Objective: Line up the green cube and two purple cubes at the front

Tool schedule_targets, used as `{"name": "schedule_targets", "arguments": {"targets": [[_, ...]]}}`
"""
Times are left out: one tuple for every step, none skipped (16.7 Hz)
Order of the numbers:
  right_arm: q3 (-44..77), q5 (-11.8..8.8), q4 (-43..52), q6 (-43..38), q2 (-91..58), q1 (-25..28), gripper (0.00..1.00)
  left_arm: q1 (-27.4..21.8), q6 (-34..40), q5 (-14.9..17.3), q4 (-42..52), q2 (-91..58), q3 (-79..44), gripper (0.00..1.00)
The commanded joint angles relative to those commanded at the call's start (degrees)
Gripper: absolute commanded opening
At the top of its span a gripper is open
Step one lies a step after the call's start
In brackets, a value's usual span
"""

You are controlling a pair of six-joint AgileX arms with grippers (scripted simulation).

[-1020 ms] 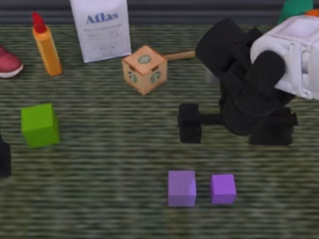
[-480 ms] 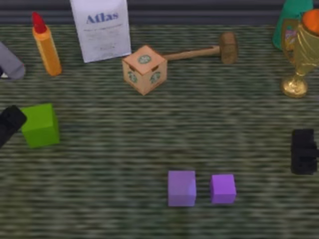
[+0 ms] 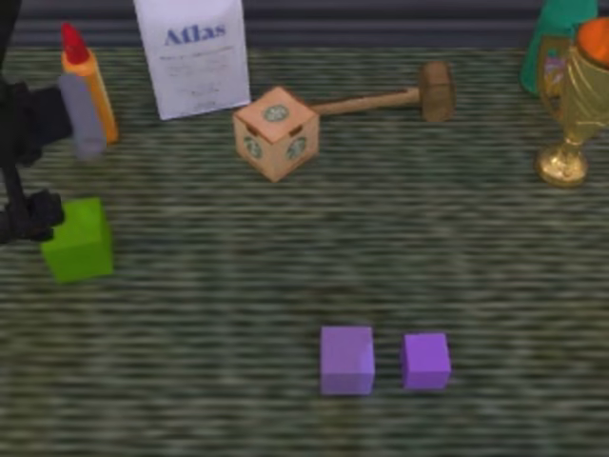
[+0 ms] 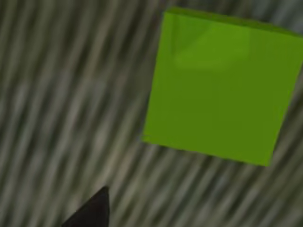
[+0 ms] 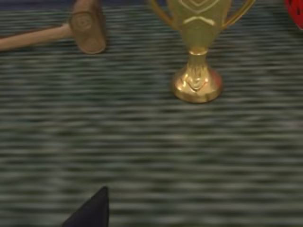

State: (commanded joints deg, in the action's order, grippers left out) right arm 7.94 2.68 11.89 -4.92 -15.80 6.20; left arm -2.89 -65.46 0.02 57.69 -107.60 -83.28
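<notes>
The green cube [image 3: 78, 238] sits at the table's left, and fills much of the left wrist view as green cube [image 4: 222, 90]. My left gripper [image 3: 31, 215] hovers at its left edge, open; one dark fingertip [image 4: 92, 210] shows, with only mat beside it. The two purple cubes stand side by side near the front: the paler, larger one [image 3: 346, 359] on the left, the vivid, smaller one [image 3: 425, 361] on the right, with a small gap between them. My right arm is outside the top view; its wrist view shows one fingertip [image 5: 94, 210] over bare mat, jaws open.
At the back stand an orange bottle with a red cap [image 3: 88, 86], a white Atlas box [image 3: 193, 55], a tan emblem cube [image 3: 276, 132], a wooden hammer [image 3: 419, 93] and a gold trophy [image 3: 571, 105]. The table is covered by a striped green mat [image 3: 219, 314].
My right arm has pulled away from above the purple cubes and left the top view. My left arm has come in from the left edge to the green cube.
</notes>
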Motion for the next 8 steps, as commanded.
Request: {"name": "schedule_targets", "arguments": {"targets": [[-2.15, -0.55, -2.6, 1.21, 3.98, -1.38, 1.0, -0.08, -1.95, 0.02, 1.6, -3.17, -2.64, 1.0], [-3.93, -1.08, -5.01, 2.27, 7.43, -2.59, 1.0, -0.16, -3.67, 0.04, 2.98, -5.86, -4.94, 1.0], [-5.36, -1.57, -7.16, 3.16, 10.3, -3.61, 1.0, -0.22, -5.13, 0.06, 4.15, -8.08, -6.91, 1.0], [-6.46, -2.0, -9.0, 3.89, 12.57, -4.43, 1.0, -0.27, -6.32, 0.08, 5.09, -9.84, -8.55, 1.0], [-7.25, -2.34, -10.45, 4.42, 14.25, -5.05, 1.0, -0.31, -7.21, 0.09, 5.79, -11.19, -9.81, 1.0], [-7.74, -2.57, -11.43, 4.77, 15.32, -5.45, 1.0, -0.33, -7.79, 0.1, 6.24, -12.09, -10.62, 1.0], [-7.95, -2.68, -11.89, 4.92, 15.8, -5.63, 1.0, -0.34, -8.07, 0.11, 6.45, -12.51, -10.98, 1.0], [-7.95, -2.68, -11.89, 4.92, 15.8, -5.63, 1.0, -0.34, -8.07, 0.11, 6.45, -12.51, -10.98, 1.0]]}}
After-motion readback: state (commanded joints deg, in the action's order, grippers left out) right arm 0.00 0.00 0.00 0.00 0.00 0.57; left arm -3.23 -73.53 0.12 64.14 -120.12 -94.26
